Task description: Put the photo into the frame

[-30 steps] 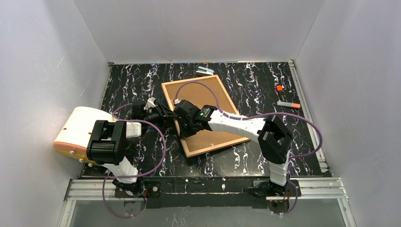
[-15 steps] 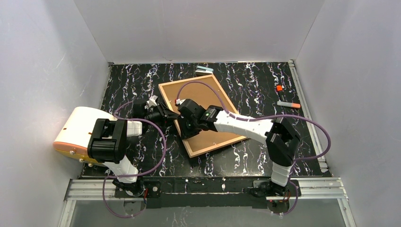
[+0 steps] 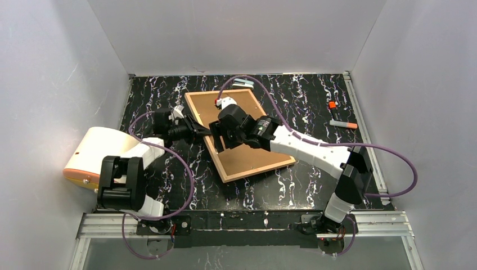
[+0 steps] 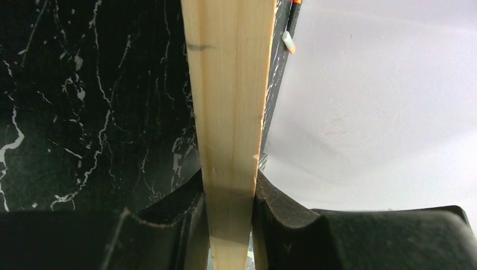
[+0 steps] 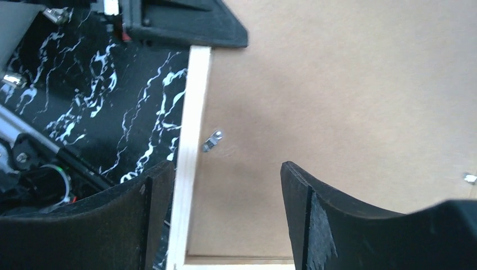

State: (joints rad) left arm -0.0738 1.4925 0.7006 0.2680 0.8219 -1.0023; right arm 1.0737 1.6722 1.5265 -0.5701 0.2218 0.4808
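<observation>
2 claws attend the frame (image 5: pixel 191 112): left claw (image 4: pixel 229 188) pinches its wooden edge, right claw (image 5: pixel 225 169) hangs spread over the backing board (image 5: pixel 349 95). The photo is unseen, perhaps already inside.

Arm links: white shells (image 3: pixel 304 149) between black joint housings (image 3: pixel 121 183)
Cables: purple cords (image 3: pixel 415 171) looping along both arms
Fingers: matte black moulded plastic (image 5: pixel 337 225)
Bases: black mounts (image 3: pixel 163 225)
</observation>
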